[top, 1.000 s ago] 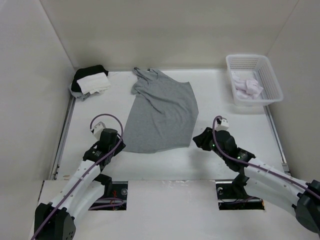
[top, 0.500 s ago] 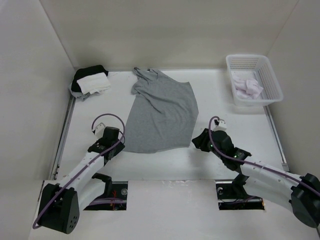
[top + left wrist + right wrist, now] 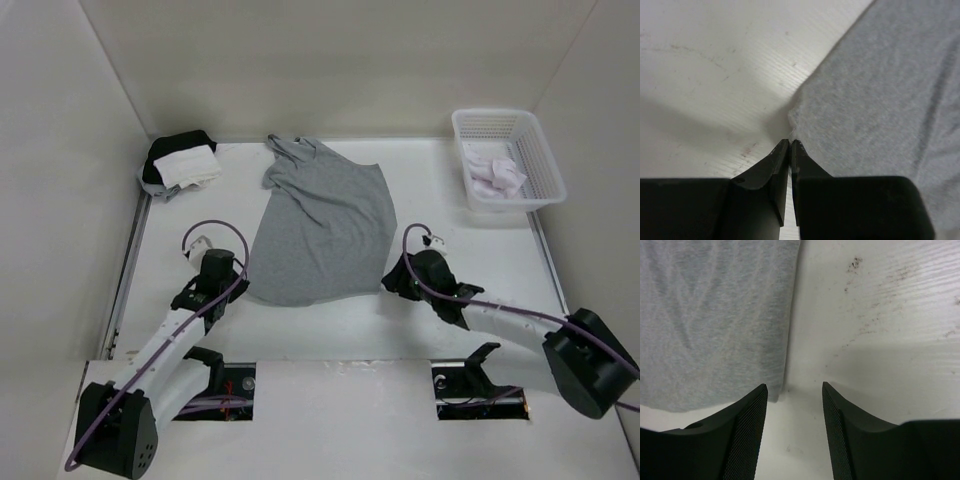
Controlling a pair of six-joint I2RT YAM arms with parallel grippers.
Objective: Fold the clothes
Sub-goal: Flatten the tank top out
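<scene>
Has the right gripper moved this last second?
Yes. The right gripper has shifted left, toward the near right corner of the grey tank top, away from the white basket.

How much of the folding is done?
Nothing is folded yet: the grey tank top lies spread out. In hand: the left end effector is shut on one bottom corner, and the right end effector is open at the other. Every fold is left.

Bright, even overhead light; soft shadows, sharp focus.
</scene>
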